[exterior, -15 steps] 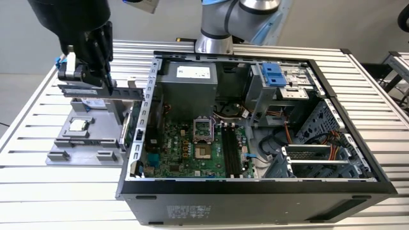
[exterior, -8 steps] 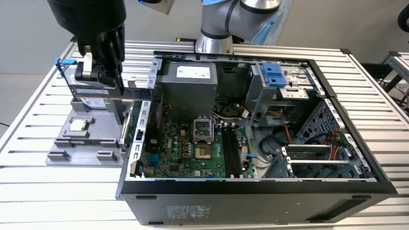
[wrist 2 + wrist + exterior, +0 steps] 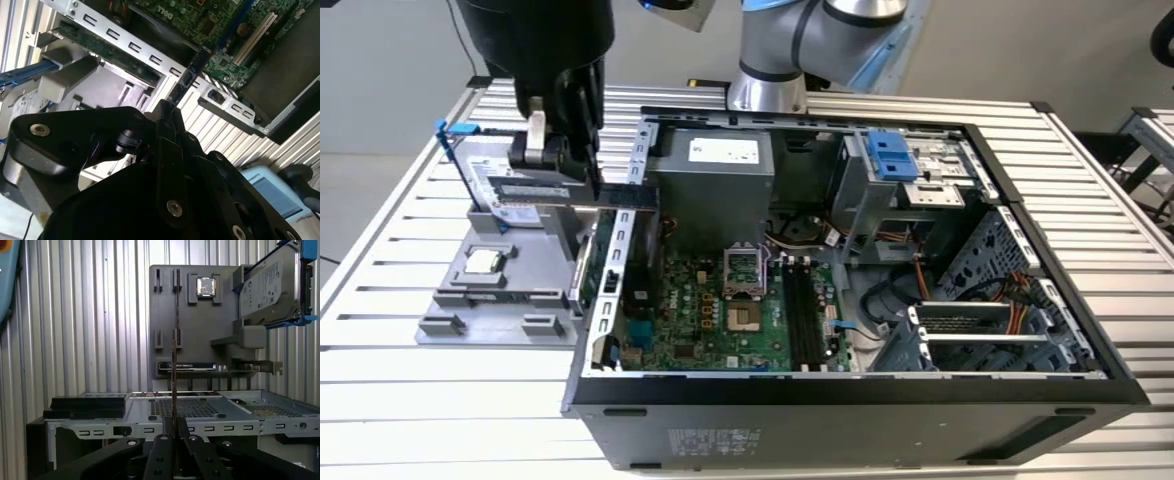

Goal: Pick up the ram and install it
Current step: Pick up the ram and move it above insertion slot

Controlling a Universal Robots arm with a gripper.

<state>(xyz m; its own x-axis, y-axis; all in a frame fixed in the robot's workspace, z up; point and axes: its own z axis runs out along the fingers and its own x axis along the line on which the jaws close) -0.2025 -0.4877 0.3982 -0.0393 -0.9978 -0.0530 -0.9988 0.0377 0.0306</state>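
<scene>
Clamping one ram (image 3: 175, 355) edge-on, the single tool (image 3: 174, 424) hovers.

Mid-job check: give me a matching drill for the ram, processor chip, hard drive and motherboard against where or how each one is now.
Things:
1 ram
2 processor chip
3 hard drive
4 motherboard

States:
A blue brackets on it
B inside the open case
C clamped edge-on in the pincer
D flat in the grey holder

Pairs: 1-C, 2-D, 3-A, 4-B

Bright even light, soft shadows, glare on table (image 3: 400, 385)
</scene>
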